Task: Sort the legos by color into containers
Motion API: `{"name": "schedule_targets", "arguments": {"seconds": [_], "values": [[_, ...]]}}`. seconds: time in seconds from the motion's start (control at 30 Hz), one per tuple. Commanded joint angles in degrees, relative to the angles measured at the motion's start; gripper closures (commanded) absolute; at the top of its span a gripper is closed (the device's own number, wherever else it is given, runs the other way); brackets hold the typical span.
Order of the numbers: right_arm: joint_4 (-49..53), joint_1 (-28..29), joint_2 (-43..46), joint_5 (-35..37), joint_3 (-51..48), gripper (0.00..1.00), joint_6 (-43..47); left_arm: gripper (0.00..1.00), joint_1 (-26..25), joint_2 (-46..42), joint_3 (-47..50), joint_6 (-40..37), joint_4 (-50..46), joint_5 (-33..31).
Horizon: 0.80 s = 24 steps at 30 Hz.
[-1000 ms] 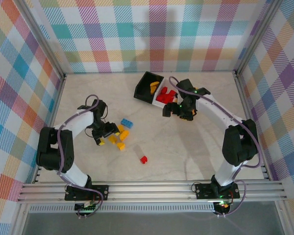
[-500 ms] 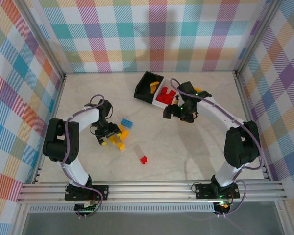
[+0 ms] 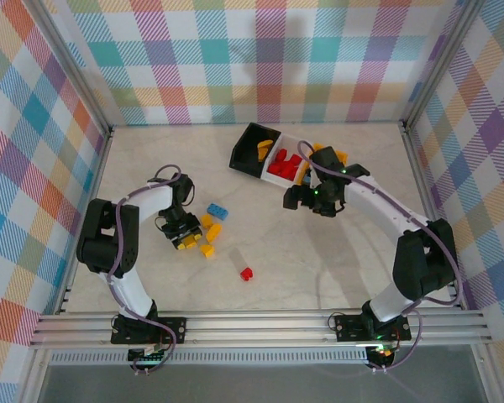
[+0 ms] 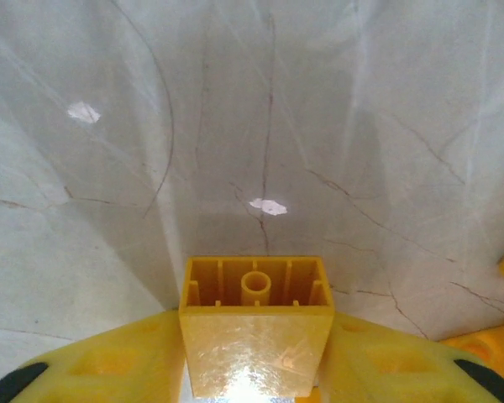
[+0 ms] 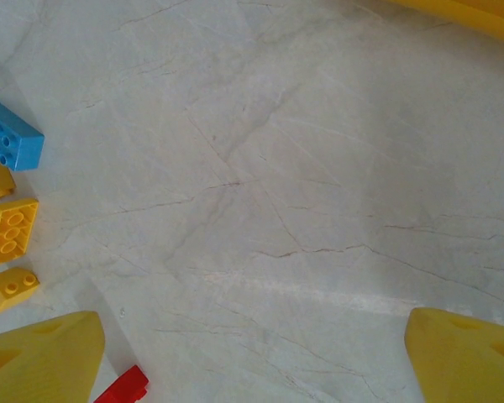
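Left gripper clamps a yellow brick, apparently bound for the black bin at 1 o'clock; right gripper stands released.

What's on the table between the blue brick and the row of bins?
Nothing; in the top view the table is bare between the blue brick and the bins.

No text, label, brand or number can be read anywhere just now. The yellow lego is shown close up, yet no moulded mark can be made out on it, perhaps washed out by glare.
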State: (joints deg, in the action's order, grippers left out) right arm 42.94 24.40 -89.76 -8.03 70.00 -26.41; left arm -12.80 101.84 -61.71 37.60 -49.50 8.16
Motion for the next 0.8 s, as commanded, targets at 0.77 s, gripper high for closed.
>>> {"name": "schedule_targets", "arguments": {"seconds": [0.77], "values": [[3.6, -0.1, 19.4, 0.5, -11.0, 0.08, -9.4, 0.62, -2.8, 14.5, -44.9, -4.5, 6.3, 12.0]]}}
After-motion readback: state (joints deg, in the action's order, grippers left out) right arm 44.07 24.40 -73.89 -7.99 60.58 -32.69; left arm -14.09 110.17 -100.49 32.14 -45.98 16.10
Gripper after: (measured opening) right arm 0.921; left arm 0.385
